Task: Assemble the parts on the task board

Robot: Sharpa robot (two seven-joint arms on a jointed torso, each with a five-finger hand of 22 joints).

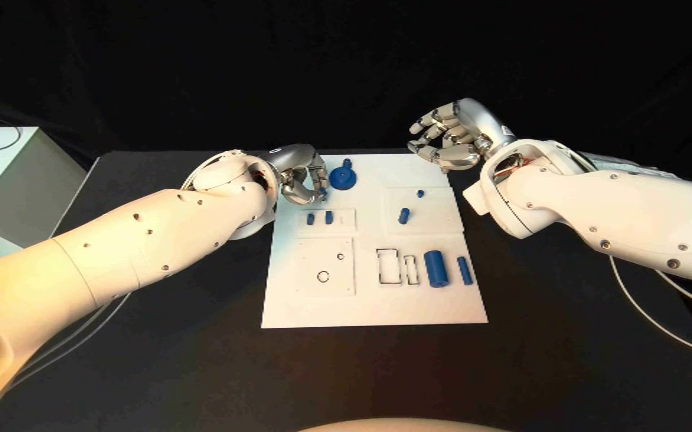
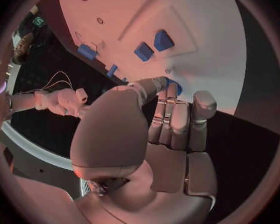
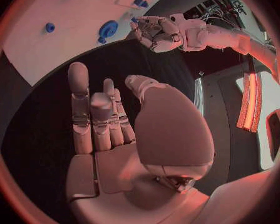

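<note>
Here the left hand (image 1: 299, 180) hovers at the far left corner of the task board (image 1: 296, 307), its fingers curled inward; they pinch a small blue peg between the fingertips. Just beside those fingertips, toward the board's middle, sits a round blue gear-like part (image 1: 343, 177), seen as a blue sliver past the fingers in the left wrist view. Nearer the robot than this hand lie two small blue blocks (image 1: 320, 218) in a raised frame. The right hand (image 1: 451, 135) is held off the board's far right corner, fingers partly spread and holding nothing. Between this hand and the robot, a small blue peg (image 1: 405, 216), a blue cylinder (image 1: 434, 267) and a slimmer blue pin (image 1: 464, 270) rest on the board. Risk: curled fingers moving near the round part may nudge it aside; a sweeping wrist could also scatter the two blocks.
</note>
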